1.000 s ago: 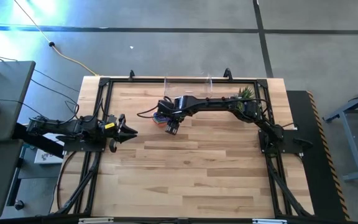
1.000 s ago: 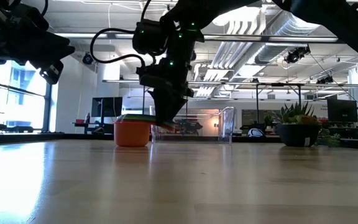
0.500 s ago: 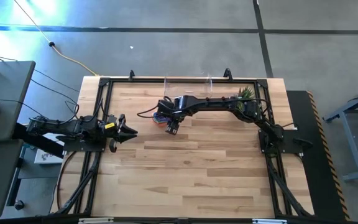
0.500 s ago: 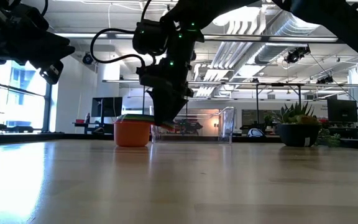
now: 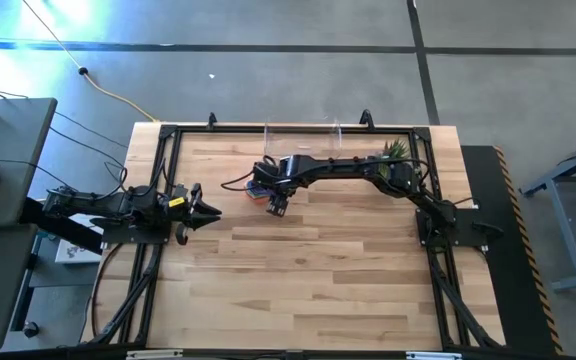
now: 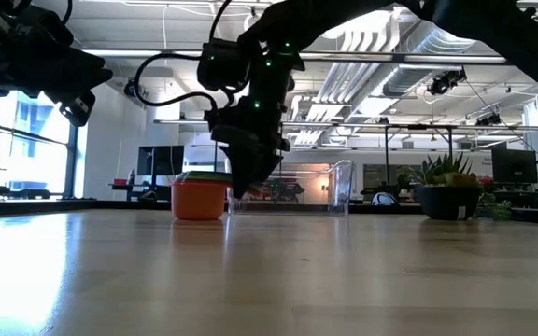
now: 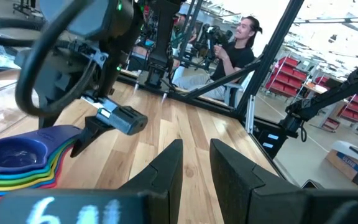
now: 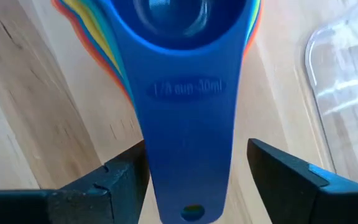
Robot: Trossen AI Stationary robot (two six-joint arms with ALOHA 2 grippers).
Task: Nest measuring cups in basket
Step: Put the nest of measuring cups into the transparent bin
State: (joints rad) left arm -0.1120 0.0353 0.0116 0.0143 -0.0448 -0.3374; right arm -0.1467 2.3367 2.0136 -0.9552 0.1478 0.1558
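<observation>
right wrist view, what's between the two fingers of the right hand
The blue measuring cup's flat handle runs down between the open right hand's fingers, with bare gaps either side; wooden table beneath.

The measuring cups (image 8: 188, 37) sit nested in one stack on the table, the blue cup (image 7: 11, 152) on top with its bowl facing up. Under it I can see yellow, green and orange rims fanned out, and the orange cup (image 6: 199, 199) at the bottom rests on the wood. The blue flat handle (image 8: 188, 130) lies between my open right fingers (image 8: 120, 177). The clear basket (image 6: 318, 189) stands empty just right of the stack, at the table's far edge.
</observation>
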